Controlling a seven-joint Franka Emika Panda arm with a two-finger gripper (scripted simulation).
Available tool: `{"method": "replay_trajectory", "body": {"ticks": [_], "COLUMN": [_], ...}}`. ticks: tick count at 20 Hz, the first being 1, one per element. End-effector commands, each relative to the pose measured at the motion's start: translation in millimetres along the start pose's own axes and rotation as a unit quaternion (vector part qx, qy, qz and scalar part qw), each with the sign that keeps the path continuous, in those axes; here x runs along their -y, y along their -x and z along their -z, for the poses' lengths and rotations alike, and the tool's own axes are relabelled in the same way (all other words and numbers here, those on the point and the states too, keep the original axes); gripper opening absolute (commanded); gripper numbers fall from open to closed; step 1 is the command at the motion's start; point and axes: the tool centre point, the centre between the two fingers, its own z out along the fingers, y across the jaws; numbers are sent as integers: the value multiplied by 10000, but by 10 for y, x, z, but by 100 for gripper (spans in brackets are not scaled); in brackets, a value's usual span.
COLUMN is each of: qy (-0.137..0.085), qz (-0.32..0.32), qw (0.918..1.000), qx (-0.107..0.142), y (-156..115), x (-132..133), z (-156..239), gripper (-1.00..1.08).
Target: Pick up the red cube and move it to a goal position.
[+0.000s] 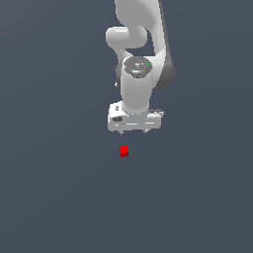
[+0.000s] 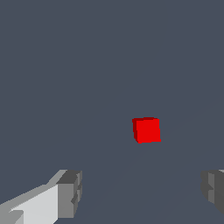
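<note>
1. The white arm [image 1: 141, 59] reaches down over a plain dark grey floor [image 1: 54, 188], with the gripper [image 1: 134, 132] at its lower end.
2. The gripper is released: in the wrist view its two grey fingertips [image 2: 70, 192] stand wide apart with only bare floor between them.
3. The red cube [image 1: 124, 150] lies on the floor just below the gripper in the exterior view, a little toward that view's left of the gripper's middle.
4. In the wrist view the cube [image 2: 146, 130] sits ahead of the fingertips, beyond the gap, touching neither one.
5. The cube is far narrower than the spread of the fingers.
</note>
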Motion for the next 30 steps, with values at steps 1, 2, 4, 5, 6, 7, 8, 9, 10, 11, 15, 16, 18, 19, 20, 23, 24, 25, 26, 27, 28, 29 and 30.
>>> {"method": "replay_trajectory", "body": {"ticks": [1, 2, 4, 5, 6, 7, 8, 9, 10, 11, 15, 16, 18, 19, 20, 23, 24, 25, 26, 27, 28, 29, 30], "qy": [0, 0, 1, 2, 3, 5, 7, 9, 11, 13, 26, 30, 38, 42, 45, 54, 57, 59, 61, 63, 64, 65, 66], "qz": [0, 0, 8, 14, 23, 32, 44, 57, 72, 90, 177, 202, 257, 283, 307, 372, 389, 405, 420, 432, 442, 451, 457], "qw": [10000, 10000, 10000, 10000, 10000, 10000, 10000, 10000, 10000, 10000, 9998, 9998, 9996, 9995, 9994, 9992, 9991, 9990, 9990, 9989, 9989, 9988, 9988], "qx": [0, 0, -3, -5, -9, -12, -17, -22, -28, -34, -68, -78, -99, -109, -119, -144, -151, -158, -164, -169, -173, -176, -179], "y": [0, 0, 0, -1, -1, -1, -2, -3, -4, -6, -18, -23, -35, -42, -49, -72, -79, -87, -94, -100, -106, -112, -117], "x": [0, -2, -8, -13, -20, -30, -40, -52, -66, -82, -163, -187, -238, -262, -286, -347, -365, -380, -394, -406, -416, -424, -432], "z": [0, -3, -25, -44, -69, -100, -137, -179, -227, -282, -558, -640, -813, -897, -976, -1184, -1242, -1294, -1339, -1379, -1413, -1440, -1463], "gripper": [100, 100, 100, 100, 100, 100, 100, 100, 100, 100, 100, 100, 100, 100, 100, 100, 100, 100, 100, 100, 100, 100, 100]}}
